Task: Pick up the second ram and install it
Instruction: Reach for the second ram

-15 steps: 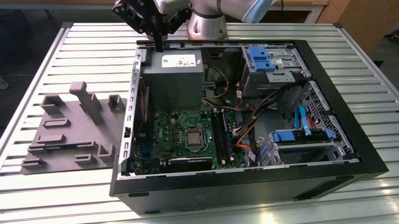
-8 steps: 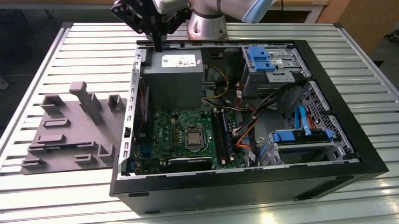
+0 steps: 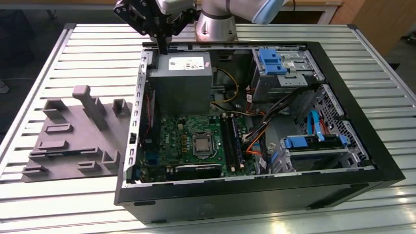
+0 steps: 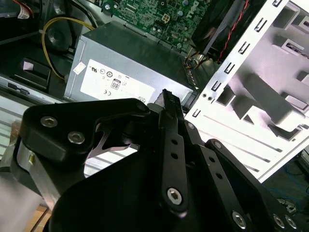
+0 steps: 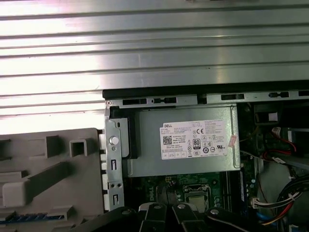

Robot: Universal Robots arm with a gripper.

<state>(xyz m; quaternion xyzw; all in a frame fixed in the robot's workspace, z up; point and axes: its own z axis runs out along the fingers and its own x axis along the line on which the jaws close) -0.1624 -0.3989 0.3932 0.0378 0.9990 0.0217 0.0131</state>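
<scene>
Gripper (image 3: 163, 48) hangs over the case's back edge, with the grey fixture (image 3: 71, 136) off to the exterior view's left and the power supply (image 3: 179, 73) just below. It's not clamping the second ram. Seating probably wants it dead square to the black slots (image 3: 231, 141), with cables crowding alongside.

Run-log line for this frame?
gripper: hovers over power supply corner of open case | load: none | fixture block: beside case, exterior view's left
</scene>
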